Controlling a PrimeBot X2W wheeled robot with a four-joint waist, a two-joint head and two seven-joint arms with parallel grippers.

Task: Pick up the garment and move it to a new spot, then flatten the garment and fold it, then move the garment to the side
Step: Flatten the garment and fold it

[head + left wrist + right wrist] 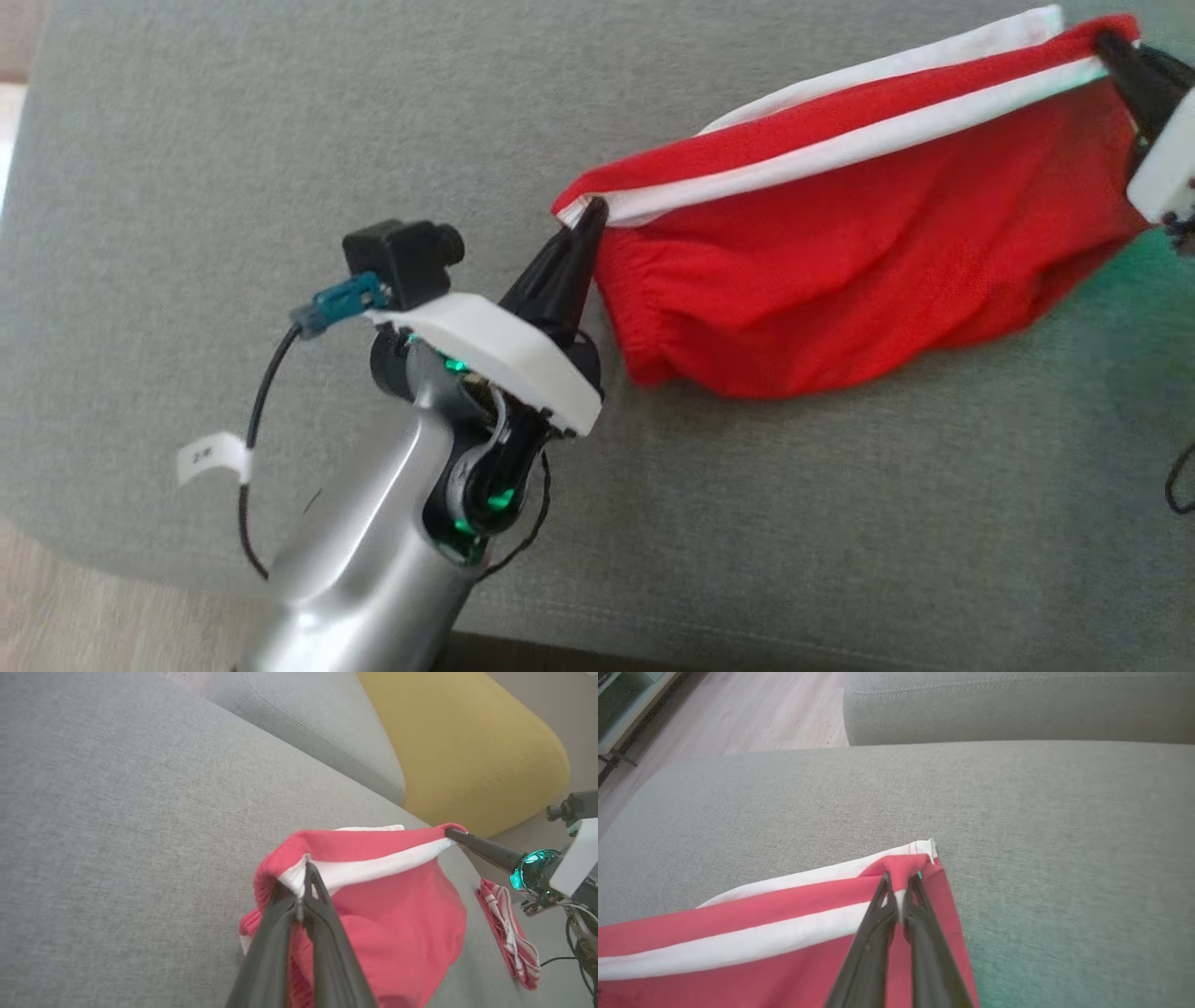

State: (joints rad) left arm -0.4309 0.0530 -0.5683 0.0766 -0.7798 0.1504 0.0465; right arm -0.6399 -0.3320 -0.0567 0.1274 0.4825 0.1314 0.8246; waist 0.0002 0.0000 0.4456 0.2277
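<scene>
Over a broad grey sofa seat (280,140) of coarse weave hangs the red garment (840,252), soft knit with white bands, stretched into a sagging pouch; the left gripper (590,217), tapered and black, clamps one banded corner; the right gripper (1111,47) clamps the opposite corner.

Open grey cushion (187,140) left of garment (840,280)

Grey sofa (187,140), yellow cushion (467,751)
</scene>
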